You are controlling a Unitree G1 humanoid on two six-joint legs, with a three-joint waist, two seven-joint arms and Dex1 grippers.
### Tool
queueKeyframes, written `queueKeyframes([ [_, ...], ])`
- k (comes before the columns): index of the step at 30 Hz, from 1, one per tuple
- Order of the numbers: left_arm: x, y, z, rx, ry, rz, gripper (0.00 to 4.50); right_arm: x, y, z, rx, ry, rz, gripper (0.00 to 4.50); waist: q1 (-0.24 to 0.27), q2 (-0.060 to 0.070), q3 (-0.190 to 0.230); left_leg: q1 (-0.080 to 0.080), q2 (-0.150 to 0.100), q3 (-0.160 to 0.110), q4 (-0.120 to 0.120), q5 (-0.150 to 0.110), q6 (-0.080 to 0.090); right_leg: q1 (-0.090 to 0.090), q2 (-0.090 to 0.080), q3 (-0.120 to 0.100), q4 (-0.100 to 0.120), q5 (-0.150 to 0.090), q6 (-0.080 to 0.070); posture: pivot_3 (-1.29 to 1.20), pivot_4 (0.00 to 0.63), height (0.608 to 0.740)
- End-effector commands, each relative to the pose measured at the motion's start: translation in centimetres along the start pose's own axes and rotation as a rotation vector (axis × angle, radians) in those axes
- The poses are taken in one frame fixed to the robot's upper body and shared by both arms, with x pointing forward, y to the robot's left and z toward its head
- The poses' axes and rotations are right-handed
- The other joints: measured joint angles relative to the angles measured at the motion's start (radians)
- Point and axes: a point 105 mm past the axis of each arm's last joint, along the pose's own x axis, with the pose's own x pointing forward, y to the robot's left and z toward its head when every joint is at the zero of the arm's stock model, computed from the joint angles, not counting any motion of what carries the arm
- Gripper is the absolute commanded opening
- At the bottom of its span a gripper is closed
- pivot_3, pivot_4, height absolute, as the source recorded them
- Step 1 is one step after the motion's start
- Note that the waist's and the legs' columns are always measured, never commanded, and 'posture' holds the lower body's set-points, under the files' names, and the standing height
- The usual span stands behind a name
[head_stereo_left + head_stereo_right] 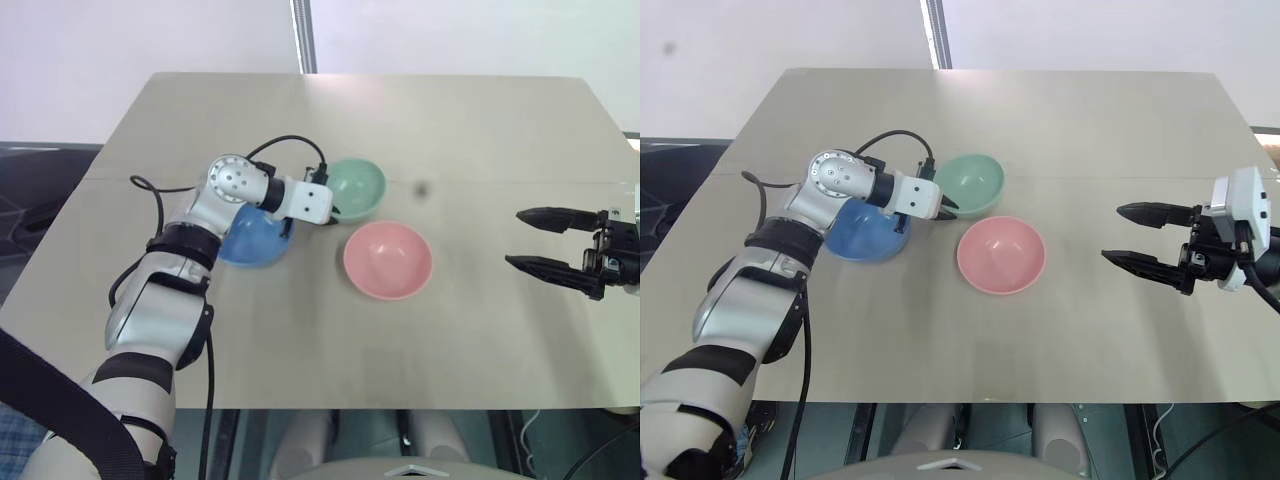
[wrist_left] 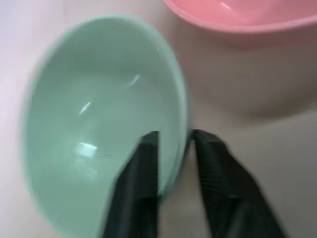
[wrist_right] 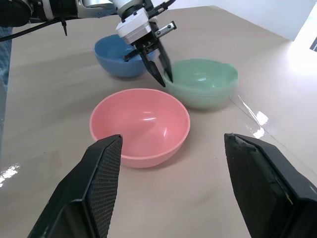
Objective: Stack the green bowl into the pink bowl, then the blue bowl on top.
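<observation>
Left gripper [image 3: 163,74] closing on the green bowl [image 1: 358,188], one finger inside the rim, one outside, at the bowl's edge nearest the blue bowl [image 1: 252,240]. Blue bowl sits under that arm's wrist, just behind the gripper. Pink bowl [image 1: 388,260] just beside the green bowl, off the fingertips, apart from it. Right gripper [image 1: 540,242] hangs well apart over the table [image 1: 480,130], fingers spread wide, empty, pointing at the pink bowl.

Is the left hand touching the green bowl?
Touching. The left wrist view shows the left hand closing on the green bowl's rim, one finger inside, one outside.
</observation>
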Motion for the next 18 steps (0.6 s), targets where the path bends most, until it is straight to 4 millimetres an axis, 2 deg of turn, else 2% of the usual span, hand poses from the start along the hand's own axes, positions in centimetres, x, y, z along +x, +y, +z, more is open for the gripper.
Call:
queueKeyframes([
  [1, -0.8, 1.0, 0.5, 0.042, -0.001, 0.019, 0.09, -0.5, 0.0, 1.2, -0.059, -0.017, -0.013, 3.6, 0.0, 0.0, 0.0, 0.0, 0.0, 0.0, 0.0, 0.0, 0.0, 0.0, 0.0, 0.0, 0.0, 0.0, 0.0, 0.0, 0.15, 0.74],
  [7, -0.8, 1.0, 0.6, 0.054, -0.01, 0.017, 0.09, -0.6, 0.0, 1.1, -0.058, -0.018, -0.014, 3.6, 0.0, 0.0, 0.0, 0.0, 0.0, 0.0, 0.0, 0.0, 0.0, 0.0, 0.0, 0.0, 0.0, 0.0, 0.0, 0.0, 0.15, 0.74],
  [11, -1.5, 2.5, 2.0, 0.118, -0.043, 0.055, 0.09, -0.6, 0.0, 1.1, -0.056, -0.016, -0.016, 3.6, 0.0, -0.001, 0.0, 0.0, 0.0, 0.0, 0.0, 0.0, 0.0, 0.0, 0.0, 0.0, 0.0, 0.0, 0.0, 0.0, 0.15, 0.74],
  [15, -3.3, 4.9, 5.9, 0.175, -0.177, 0.081, 0.09, -0.7, 0.1, 1.1, -0.055, -0.011, -0.017, 3.6, 0.002, -0.001, 0.001, -0.001, 0.0, -0.001, 0.0, 0.0, 0.0, 0.0, 0.0, 0.0, 0.0, 0.0, 0.0, 0.0, 0.15, 0.74],
  [18, -4.7, 5.3, 8.4, 0.252, -0.251, 0.047, 0.09, -0.7, 0.1, 1.1, -0.055, -0.01, -0.017, 3.6, 0.0, -0.001, 0.001, -0.001, 0.0, -0.001, 0.0, 0.0, 0.0, 0.0, 0.0, 0.0, -0.001, 0.0, 0.0, 0.0, 0.15, 0.74],
])
